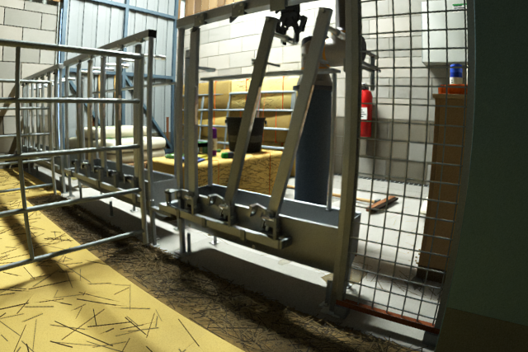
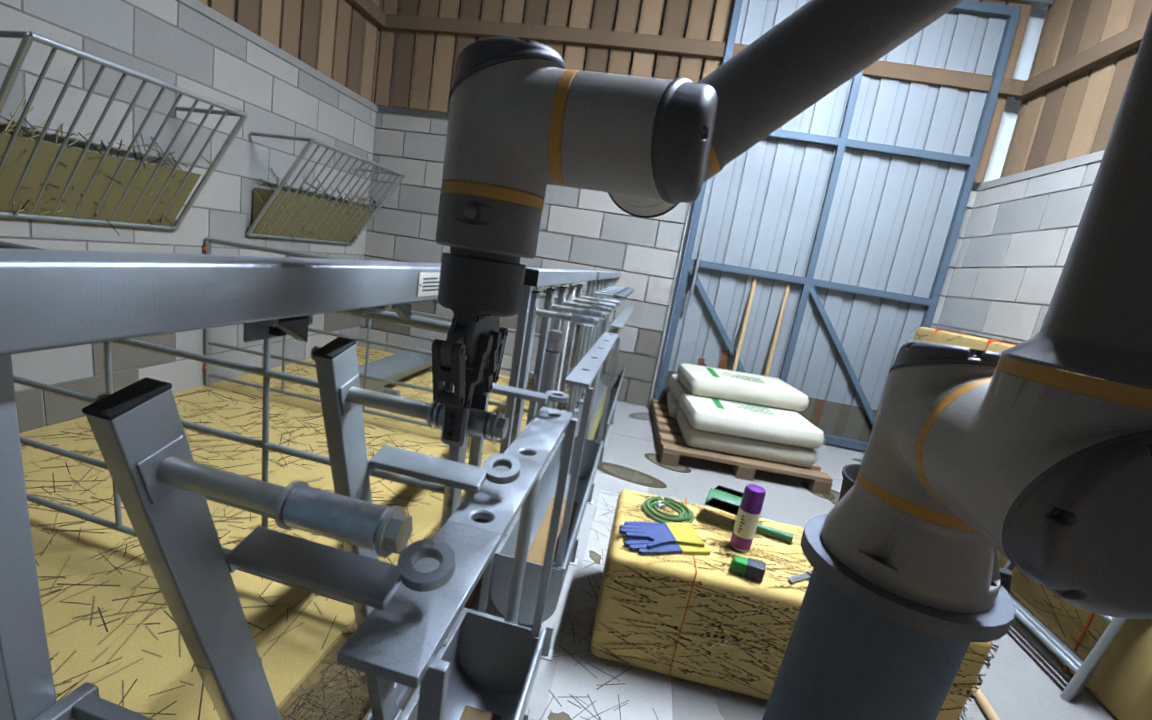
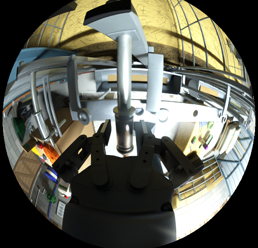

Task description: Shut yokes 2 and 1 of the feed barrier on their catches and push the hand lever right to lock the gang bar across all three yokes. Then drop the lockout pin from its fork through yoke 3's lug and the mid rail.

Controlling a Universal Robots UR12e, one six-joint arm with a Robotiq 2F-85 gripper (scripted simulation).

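Observation:
Yoke 2 (image 1: 252, 101) leans tilted in the feed barrier, its black-capped top away from the top rail, and yoke 1 (image 1: 300, 105) leans the same way beside it. A third yoke (image 1: 191, 109) stands upright at the left. Each yoke carries a round handle bar; the handle of yoke 2 (image 3: 124, 90) runs straight in between the fingers of my gripper (image 3: 125, 128). My gripper (image 2: 469, 394) is open around that handle's dark end, just under the top rail (image 1: 264, 1). The mid rail (image 2: 509, 466) with its round lugs runs below the handles.
A grey trough (image 1: 294, 220) sits at the barrier's foot. A hay bale (image 2: 697, 591) with gloves, a purple bottle and small tools lies by the arm's base (image 2: 876, 627). A mesh panel (image 1: 405, 148) closes the right side, and pen railings (image 1: 76, 135) stand left.

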